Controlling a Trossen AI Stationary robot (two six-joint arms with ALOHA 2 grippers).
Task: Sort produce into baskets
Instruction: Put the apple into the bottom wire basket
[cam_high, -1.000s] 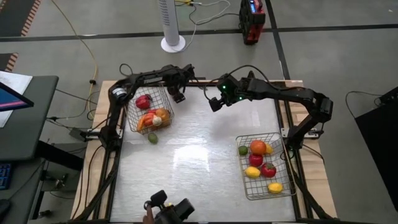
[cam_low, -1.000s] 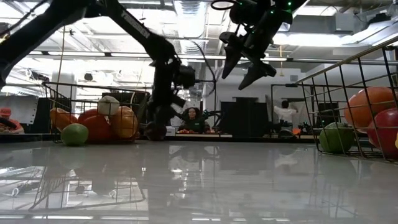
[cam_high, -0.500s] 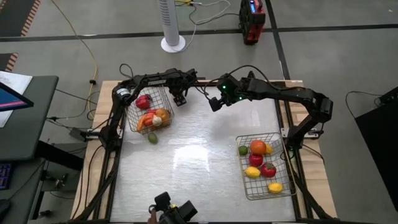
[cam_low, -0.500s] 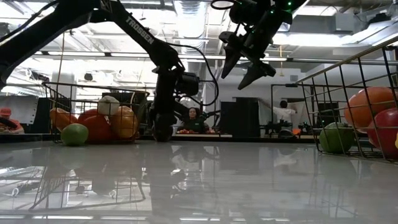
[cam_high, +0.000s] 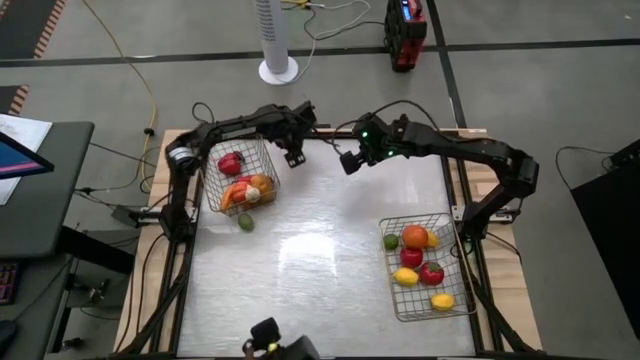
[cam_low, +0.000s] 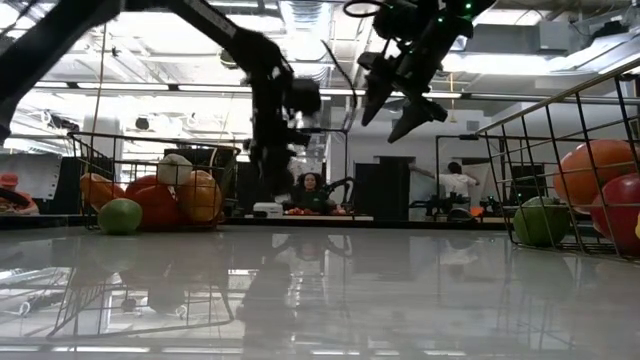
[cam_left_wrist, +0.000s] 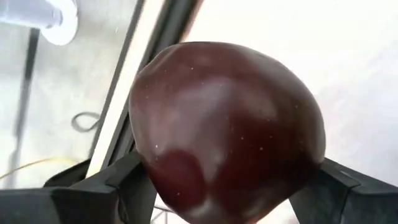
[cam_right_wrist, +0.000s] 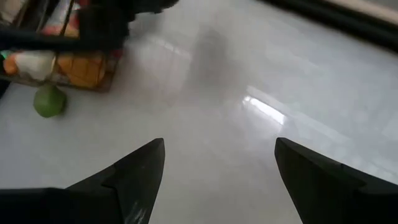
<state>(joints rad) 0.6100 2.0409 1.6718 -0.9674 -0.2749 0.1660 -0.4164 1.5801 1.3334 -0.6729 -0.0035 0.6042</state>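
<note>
Two baskets, left w/ approx four pieces, right w/ seven; one lime loose on tabletop; left pincer clamped on dark-red round fruit, right pincer apart, empty.

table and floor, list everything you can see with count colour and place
left basket: 1, silver wire, table's far left; holds a red, some orange and a white piece
right basket: 1, silver wire, table's near right; holds an orange, two red, yellow pieces and a green one
loose lime: 1, green, on the table just outside the left basket
dark red fruit: 1, held in the left gripper
table: 1, pale glossy top
fan base: 1, white, floor beyond the table
red box: 1, floor beyond the table
people: at least two, in the room behind
left gripper: shut on the fruit, beside the left basket's far corner
right gripper: open, raised over the table's far middle
</note>
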